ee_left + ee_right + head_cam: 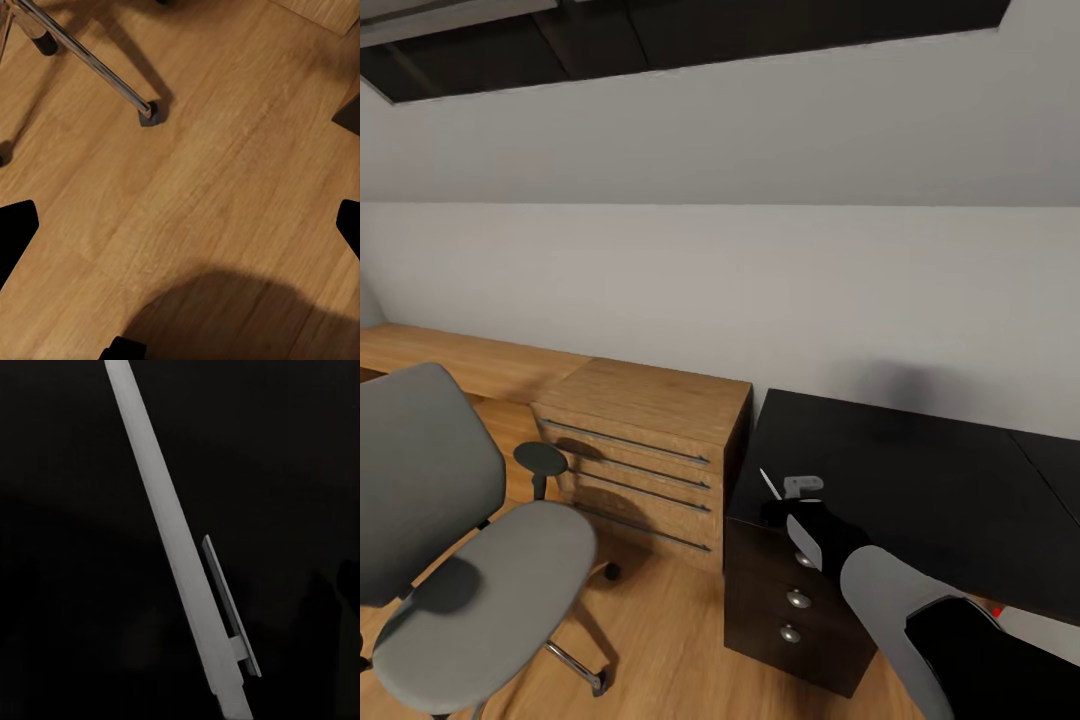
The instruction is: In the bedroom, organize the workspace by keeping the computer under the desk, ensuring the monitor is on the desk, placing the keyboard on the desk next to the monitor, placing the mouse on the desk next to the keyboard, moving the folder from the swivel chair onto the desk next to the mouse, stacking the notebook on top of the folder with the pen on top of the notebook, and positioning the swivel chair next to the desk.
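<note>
Hovering over the near left corner of the black desk (920,470), the right gripper (792,492) is open around a thin pale pen lying on the desk, not yet held. The left gripper (180,225) gapes empty over floor. The chair (460,540) stands left, seat bare. Next, probably, closing on the pen to pick it up.

I see the glossy black tabletop (920,470) standing on the wood floor (660,640), beside a light-wood cabinet (650,440); the swivel chair (470,560) rests on the floor.
</note>
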`<state>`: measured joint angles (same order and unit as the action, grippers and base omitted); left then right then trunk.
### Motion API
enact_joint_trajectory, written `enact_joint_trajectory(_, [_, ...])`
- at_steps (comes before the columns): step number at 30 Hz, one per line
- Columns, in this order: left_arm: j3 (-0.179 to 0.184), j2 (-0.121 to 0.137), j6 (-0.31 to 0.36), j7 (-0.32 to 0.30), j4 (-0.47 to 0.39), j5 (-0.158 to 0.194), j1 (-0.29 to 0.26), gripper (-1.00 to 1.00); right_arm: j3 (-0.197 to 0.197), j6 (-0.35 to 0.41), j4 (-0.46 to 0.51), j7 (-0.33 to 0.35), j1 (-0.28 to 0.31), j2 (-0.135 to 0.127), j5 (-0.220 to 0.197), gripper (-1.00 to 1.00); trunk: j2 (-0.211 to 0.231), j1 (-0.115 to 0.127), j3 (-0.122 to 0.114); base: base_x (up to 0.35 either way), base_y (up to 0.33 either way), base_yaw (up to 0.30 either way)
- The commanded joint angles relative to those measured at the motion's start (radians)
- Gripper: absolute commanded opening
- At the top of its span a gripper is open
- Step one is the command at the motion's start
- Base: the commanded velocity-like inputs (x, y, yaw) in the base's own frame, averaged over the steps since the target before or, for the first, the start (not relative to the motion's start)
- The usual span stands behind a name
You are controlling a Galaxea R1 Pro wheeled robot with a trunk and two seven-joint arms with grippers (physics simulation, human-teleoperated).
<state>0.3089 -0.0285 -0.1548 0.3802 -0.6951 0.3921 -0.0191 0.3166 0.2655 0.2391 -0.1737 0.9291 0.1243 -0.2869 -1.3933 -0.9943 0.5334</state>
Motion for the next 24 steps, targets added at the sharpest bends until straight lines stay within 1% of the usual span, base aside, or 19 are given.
enact_joint_trajectory(1, [0.006, 0.001, -0.006, 0.006, 0.000, 0.011, -0.001, 1.00, 0.009, 0.006, 0.002, -0.007, 0.000, -0.001, -0.009, 1.00, -0.001, 0.000, 0.001, 0.000, 0.000, 0.000])
enact_joint_trajectory(9, [0.007, 0.001, -0.006, 0.006, 0.000, 0.011, -0.001, 1.00, 0.009, 0.011, 0.002, -0.008, 0.000, -0.002, -0.009, 1.00, -0.001, 0.000, 0.001, 0.000, 0.000, 0.000])
enact_joint_trajectory(15, [0.007, 0.001, -0.006, 0.006, 0.000, 0.011, -0.001, 1.00, 0.009, 0.034, 0.002, -0.025, 0.000, -0.002, -0.009, 1.00, -0.001, 0.000, 0.001, 0.000, 0.000, 0.000])
enact_joint_trajectory(16, [0.007, 0.001, -0.006, 0.006, 0.001, 0.011, -0.001, 1.00, 0.009, 0.038, 0.002, -0.028, 0.000, -0.002, -0.009, -1.00, -0.001, 0.000, 0.001, 0.000, 0.000, 0.000])
enact_joint_trajectory(24, [0.007, 0.001, -0.006, 0.006, 0.001, 0.011, -0.001, 1.00, 0.010, 0.040, 0.003, -0.029, 0.000, -0.002, -0.008, -1.00, -0.001, 0.000, 0.001, 0.000, 0.000, 0.000])
